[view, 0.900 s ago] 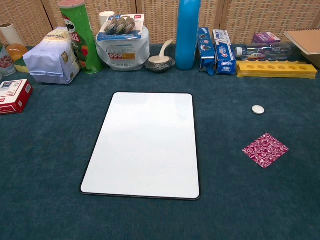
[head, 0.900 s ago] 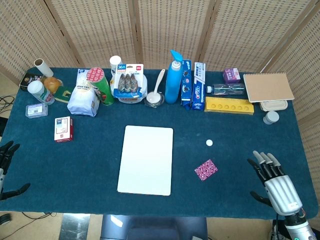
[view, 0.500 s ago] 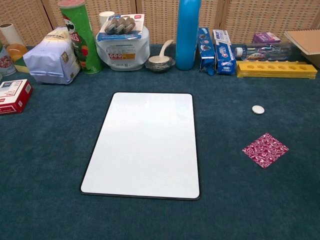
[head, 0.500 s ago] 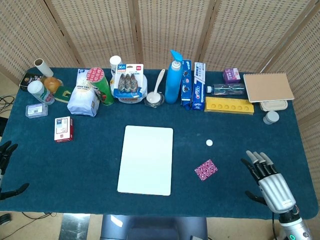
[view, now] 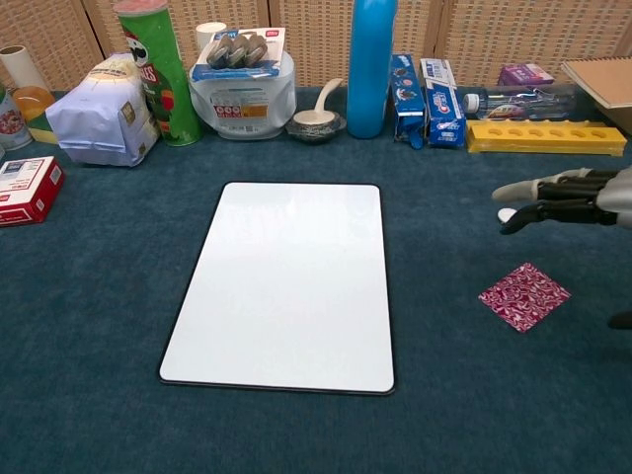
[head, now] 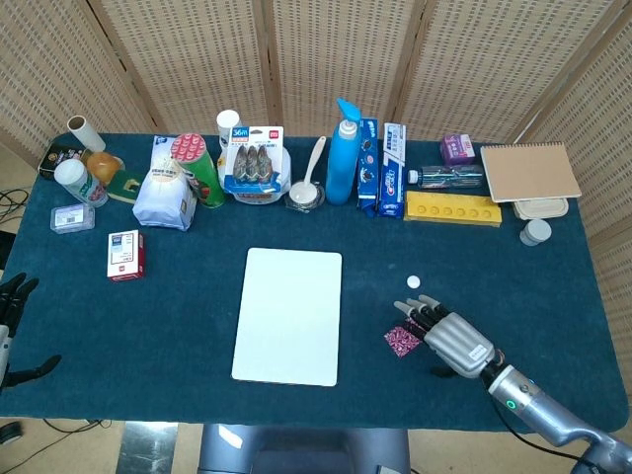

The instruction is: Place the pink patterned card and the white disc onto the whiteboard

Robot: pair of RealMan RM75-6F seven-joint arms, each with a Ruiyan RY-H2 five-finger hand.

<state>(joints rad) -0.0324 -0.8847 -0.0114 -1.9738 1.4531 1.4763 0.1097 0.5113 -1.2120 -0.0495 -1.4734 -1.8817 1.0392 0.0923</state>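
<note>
The pink patterned card [head: 401, 340] [view: 523, 295] lies flat on the blue cloth, right of the whiteboard [head: 288, 316] [view: 286, 281]. The small white disc [head: 413, 282] [view: 506, 214] lies just behind the card. My right hand [head: 449, 337] [view: 571, 197] hovers above the card's right side with its fingers stretched out to the left and nothing in it. In the chest view its fingertips partly cover the disc. My left hand [head: 10, 301] is open and empty at the table's far left edge. The whiteboard is bare.
Along the back stand a chips tube [head: 198, 168], a white bag [head: 164, 196], a blue bottle [head: 343, 153], toothpaste boxes [head: 393, 170], a yellow tray [head: 452, 208] and a notebook [head: 529, 171]. A small red box [head: 125, 255] lies left of the whiteboard.
My right hand has moved from the front right corner leftward to above the pink card and now shows in the chest view. The left hand has barely moved.
</note>
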